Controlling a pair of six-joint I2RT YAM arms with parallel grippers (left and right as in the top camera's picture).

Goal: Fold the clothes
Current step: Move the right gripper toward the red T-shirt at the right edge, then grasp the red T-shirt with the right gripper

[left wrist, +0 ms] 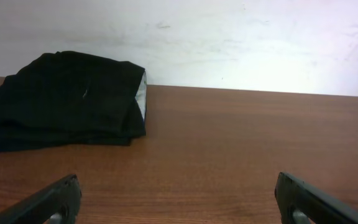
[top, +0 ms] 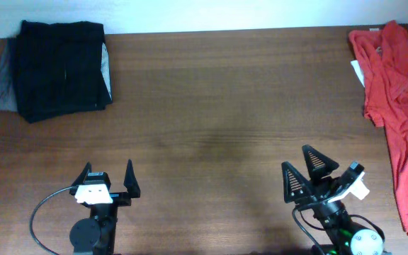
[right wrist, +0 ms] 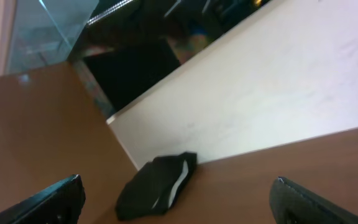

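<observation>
A red-orange T-shirt lies crumpled along the table's right edge, over a bit of white cloth. My left gripper is open and empty near the front left, pointing to the far side. My right gripper is open and empty near the front right, left of the red-orange shirt and apart from it. The shirt does not show in either wrist view. No lettering or emblem shows.
A folded stack of black clothes on grey cloth lies at the far left corner; it also shows in the left wrist view and the right wrist view. A white wall runs behind the wooden table.
</observation>
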